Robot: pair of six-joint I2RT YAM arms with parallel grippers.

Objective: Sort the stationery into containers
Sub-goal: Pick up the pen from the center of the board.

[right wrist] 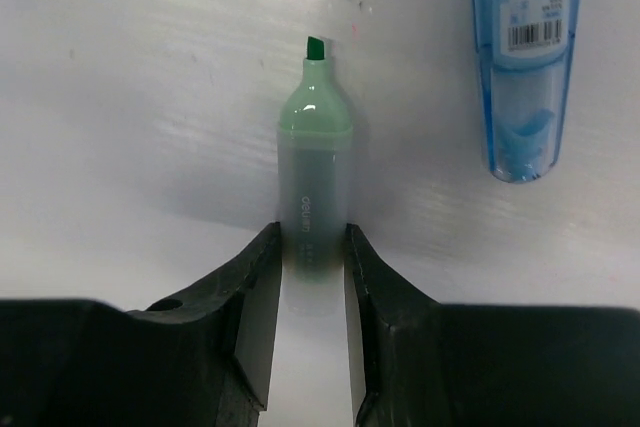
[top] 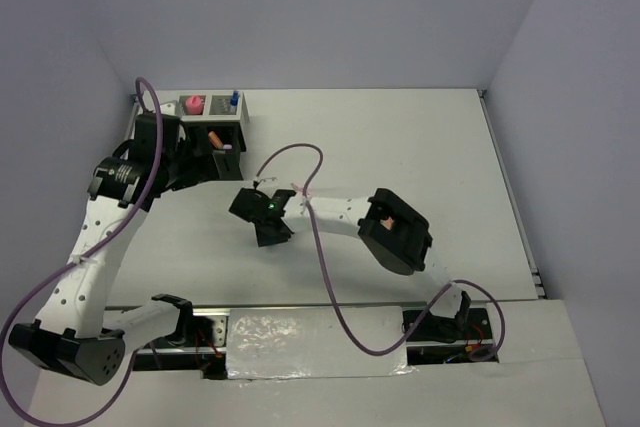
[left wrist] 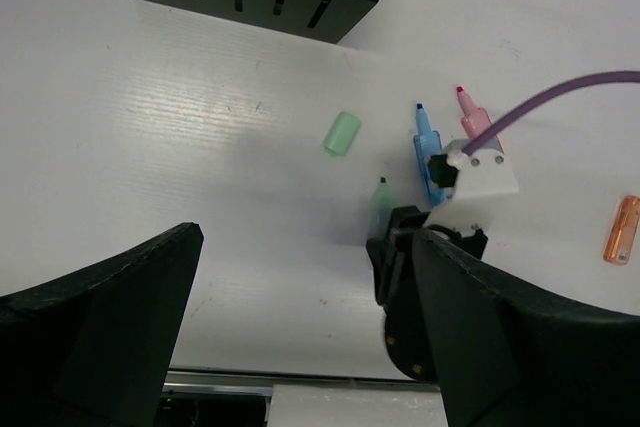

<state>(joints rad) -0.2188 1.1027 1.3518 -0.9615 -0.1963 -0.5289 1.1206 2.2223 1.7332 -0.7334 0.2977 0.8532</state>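
Mint-green marker [right wrist: 313, 177], rear end hidden, sits clenched in right tool [right wrist: 312, 239]; left tool [left wrist: 305, 247] released.

barcode [right wrist: 527, 35] on blue marker [right wrist: 520, 127], digits illegible, faint unreadable lettering on mint marker [right wrist: 313, 177]

left arm [top: 92, 247] and right arm [top: 342, 215] had white perforated links, black joints; purple cable [left wrist: 560, 95] ran along each; a green light [top: 272, 209] marked the right wrist.

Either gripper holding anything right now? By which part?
Right gripper pinches the uncapped mint green highlighter by its barrel's rear end. Left gripper is open, empty.
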